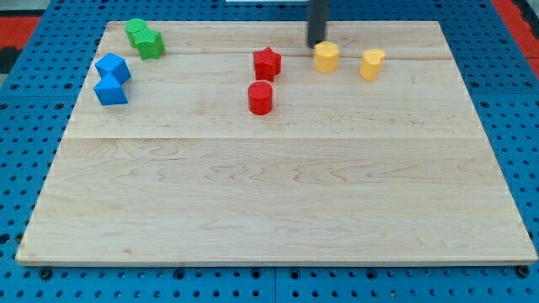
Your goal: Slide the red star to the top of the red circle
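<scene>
Red star (267,63): lay near the view's top centre on the table, directly above the red circle with a narrow gap between them, not touching. My tip stood to its right and slightly higher in the view, well clear of it.
Table (269,210): pale wooden board, grain running left to right, made of joined planks with seams showing; it sat on a blue perforated surface (25,101). One board counted.
Rod and my tip (317,44): a straight dark rod came down from the view's top edge; its end rested just above and left of the nearer yellow block, right beside it; whether it touched could not be told.
Pincer: there was none on this arm, so nothing opened or closed and nothing was held.
Blue blocks: two, angular, touching, at the view's left; upper (113,67), lower (110,91).
Green blocks: two, pressed together at the view's top left; one (136,31), the other (151,44); exact shapes hard to make out.
Red circle (260,98): one short round cylinder, smooth-sided.
Yellow blocks: two, apart from each other, right of the red star; the nearer (327,56) looked roughly hexagonal, the farther (372,64) had a rounded, unclear shape.
Red pieces: two in all.
</scene>
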Available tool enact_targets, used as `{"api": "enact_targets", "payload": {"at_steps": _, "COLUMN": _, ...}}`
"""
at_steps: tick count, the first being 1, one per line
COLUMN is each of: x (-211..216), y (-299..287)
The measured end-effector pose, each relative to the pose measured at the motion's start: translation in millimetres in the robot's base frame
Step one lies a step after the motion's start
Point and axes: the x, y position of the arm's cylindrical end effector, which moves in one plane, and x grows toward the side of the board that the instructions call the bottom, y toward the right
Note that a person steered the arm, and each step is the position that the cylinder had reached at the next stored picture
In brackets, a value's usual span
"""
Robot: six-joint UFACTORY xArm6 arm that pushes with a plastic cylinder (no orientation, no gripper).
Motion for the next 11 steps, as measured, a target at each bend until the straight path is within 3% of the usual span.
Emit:
{"api": "enact_targets", "payload": {"at_steps": 1, "x": 6.3, "y": -3.2}}
{"api": "enact_targets", "payload": {"at_steps": 3, "x": -4.4, "y": -147.4}}
{"api": "enact_targets", "payload": {"at_steps": 4, "x": 21.9, "y": -197.2}}
{"api": "enact_targets", "payload": {"at_steps": 5, "x": 30.2, "y": -158.3}}
{"api": "enact_targets", "payload": {"at_steps": 7, "x": -7.1, "y": -132.3}}
{"api": "enact_targets", "payload": {"at_steps": 8, "x": -3.6, "y": -105.9}}
{"api": "enact_targets", "payload": {"at_steps": 10, "x": 31.9, "y": -108.6}}
{"api": "enact_targets", "payload": {"at_steps": 11, "x": -0.6, "y": -151.0}}
